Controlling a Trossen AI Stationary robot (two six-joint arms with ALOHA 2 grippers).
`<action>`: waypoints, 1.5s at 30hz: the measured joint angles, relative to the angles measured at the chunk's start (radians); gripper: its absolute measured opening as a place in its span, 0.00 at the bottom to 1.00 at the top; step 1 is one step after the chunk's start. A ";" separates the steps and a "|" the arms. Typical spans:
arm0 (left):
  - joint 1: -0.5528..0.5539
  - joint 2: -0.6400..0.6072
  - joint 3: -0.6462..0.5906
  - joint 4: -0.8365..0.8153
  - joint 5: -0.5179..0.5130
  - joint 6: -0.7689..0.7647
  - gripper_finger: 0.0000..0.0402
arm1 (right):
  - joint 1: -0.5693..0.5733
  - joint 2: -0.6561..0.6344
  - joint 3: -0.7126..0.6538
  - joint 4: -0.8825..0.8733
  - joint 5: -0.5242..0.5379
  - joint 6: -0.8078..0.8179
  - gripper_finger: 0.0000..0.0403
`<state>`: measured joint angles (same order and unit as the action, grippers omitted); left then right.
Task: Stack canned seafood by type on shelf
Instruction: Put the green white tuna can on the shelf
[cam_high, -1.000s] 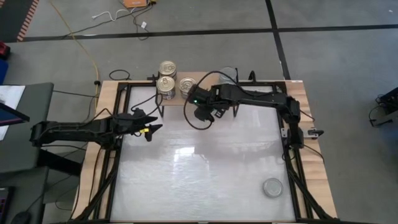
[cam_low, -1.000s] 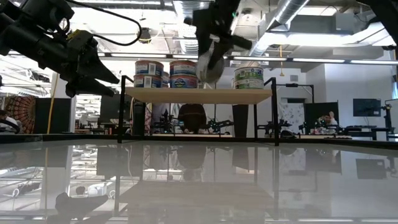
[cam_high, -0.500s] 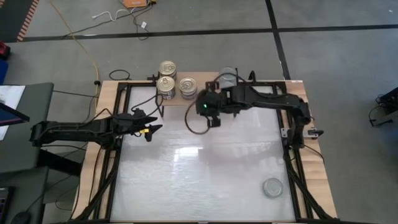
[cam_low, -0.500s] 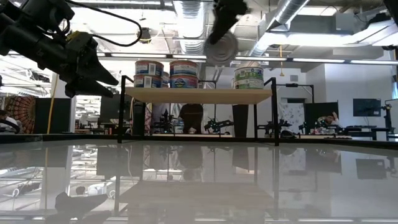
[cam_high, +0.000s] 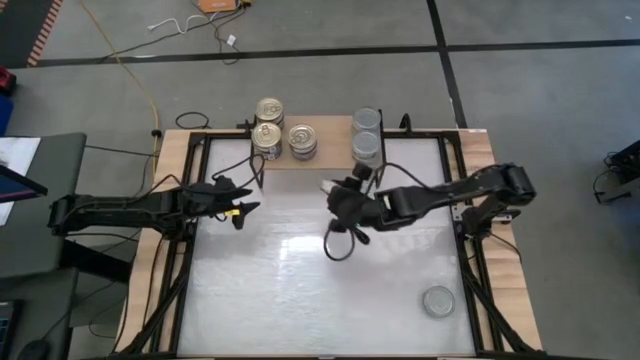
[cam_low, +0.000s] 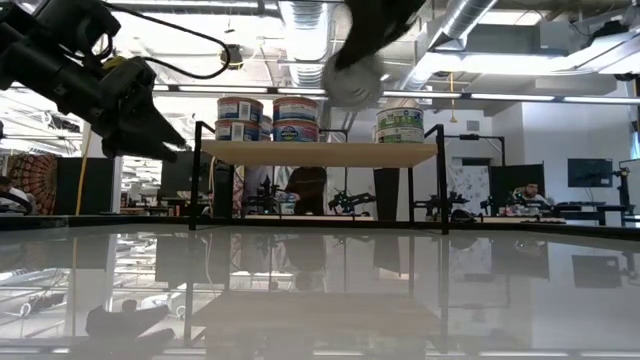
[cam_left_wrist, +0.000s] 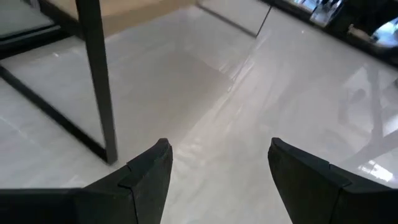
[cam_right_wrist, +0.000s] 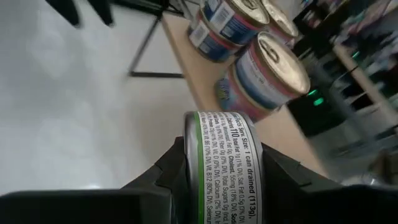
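Right gripper: closed on one green-labelled can, held on its side above the white tabletop, in front of the shelf and apart from it.

Beyond the held can, on the shelf: gold-lidded cans, stacked two high in the low view, three tops showing from above. At the shelf's other end, nearer the right arm's base: silver-lidded cans, also stacked.

Well in front of the right gripper, near the table's front right corner: one lone silver-lidded can on the tabletop.

Left gripper: fingers spread apart, holding nothing, hovering over the tabletop's left side, in front of the shelf's left leg.
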<state>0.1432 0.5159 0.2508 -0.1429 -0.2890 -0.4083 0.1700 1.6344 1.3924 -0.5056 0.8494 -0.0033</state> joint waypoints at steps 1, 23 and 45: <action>0.000 0.000 0.000 -0.013 0.000 0.004 0.63 | -0.014 0.005 -0.033 0.086 -0.001 -0.054 0.40; 0.000 0.000 0.000 -0.025 -0.004 -0.023 0.63 | -0.295 0.056 -0.067 0.251 -0.226 -0.728 0.41; 0.000 0.000 0.000 -0.025 -0.005 -0.046 0.63 | -0.236 0.045 -0.067 0.267 -0.210 -0.660 0.72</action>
<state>0.1432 0.5163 0.2504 -0.1677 -0.2943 -0.4545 -0.0658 1.6798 1.3258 -0.2382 0.6396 -0.6632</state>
